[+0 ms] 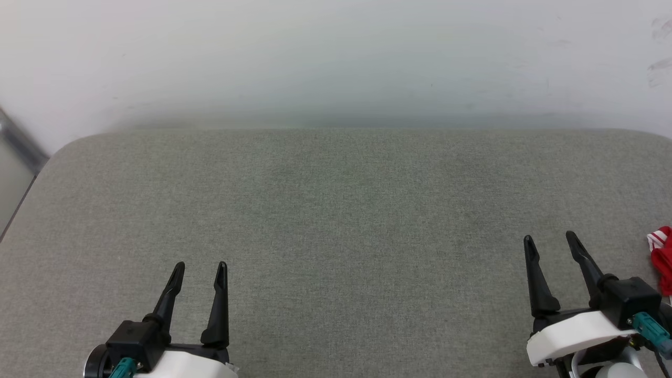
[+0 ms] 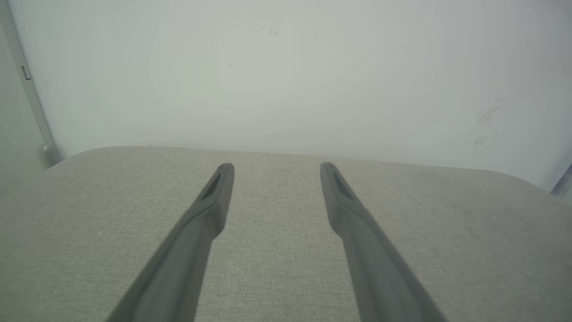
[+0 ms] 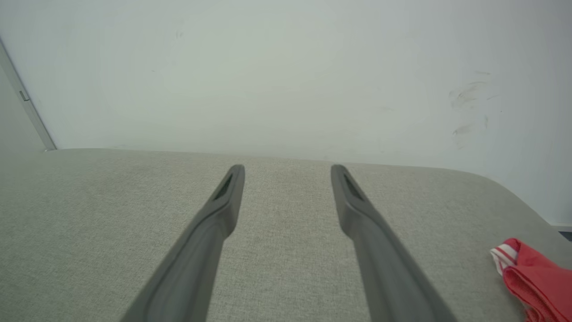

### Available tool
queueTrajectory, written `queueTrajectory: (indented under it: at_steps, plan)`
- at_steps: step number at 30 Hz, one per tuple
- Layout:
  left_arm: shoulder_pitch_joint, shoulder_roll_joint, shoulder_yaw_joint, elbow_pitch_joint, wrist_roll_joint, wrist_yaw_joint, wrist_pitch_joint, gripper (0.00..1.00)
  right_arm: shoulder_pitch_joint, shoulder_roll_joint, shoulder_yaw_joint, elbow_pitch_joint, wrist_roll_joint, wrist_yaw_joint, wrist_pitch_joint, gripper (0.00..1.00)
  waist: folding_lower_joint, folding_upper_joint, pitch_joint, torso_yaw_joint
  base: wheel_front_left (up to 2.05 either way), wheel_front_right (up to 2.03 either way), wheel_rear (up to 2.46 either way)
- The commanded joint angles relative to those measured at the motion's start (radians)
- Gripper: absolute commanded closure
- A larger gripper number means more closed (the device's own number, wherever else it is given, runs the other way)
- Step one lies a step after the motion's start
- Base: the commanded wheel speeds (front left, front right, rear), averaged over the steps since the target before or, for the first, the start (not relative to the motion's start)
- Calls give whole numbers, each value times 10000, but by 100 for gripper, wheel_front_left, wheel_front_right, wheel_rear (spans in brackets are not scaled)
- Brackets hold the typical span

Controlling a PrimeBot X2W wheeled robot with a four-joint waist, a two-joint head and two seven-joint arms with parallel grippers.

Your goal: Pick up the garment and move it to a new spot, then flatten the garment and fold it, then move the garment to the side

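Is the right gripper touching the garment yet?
Apart. The right wrist view shows a strip of bare grey surface between the open right gripper and the garment, which lies off to the right of its fingers.

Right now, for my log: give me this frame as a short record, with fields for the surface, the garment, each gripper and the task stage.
surface: grey fabric top against a white wall
garment: red with red-and-white striped trim, bunched at the right edge of the head view, mostly cut off by the frame
left gripper: open, empty, over bare fabric
right gripper: open, empty, left of the garment, not touching it
task stage: garment not yet picked up
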Motion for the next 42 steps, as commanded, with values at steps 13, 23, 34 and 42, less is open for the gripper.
queueTrajectory:
  at_steps: [13,23,34,42]
  plan:
    - [86,-33,63,44,-141,-54,-20,0,-70,47,133,-34,293,-4,-170,0,0,0,68,-20,0,0,0]
    - [85,-4,15,277,-974,-29,113,100,-54,5,25,369,982,2,104,100,1,0,66,-33,0,0,0]
    - [-231,130,35,587,-3132,-34,554,100,-115,8,-20,445,3191,1,511,100,1,0,54,-71,0,0,0]
    - [-432,195,54,793,-4509,-48,840,100,-183,11,-66,523,4615,1,788,100,1,0,45,-98,0,0,0]
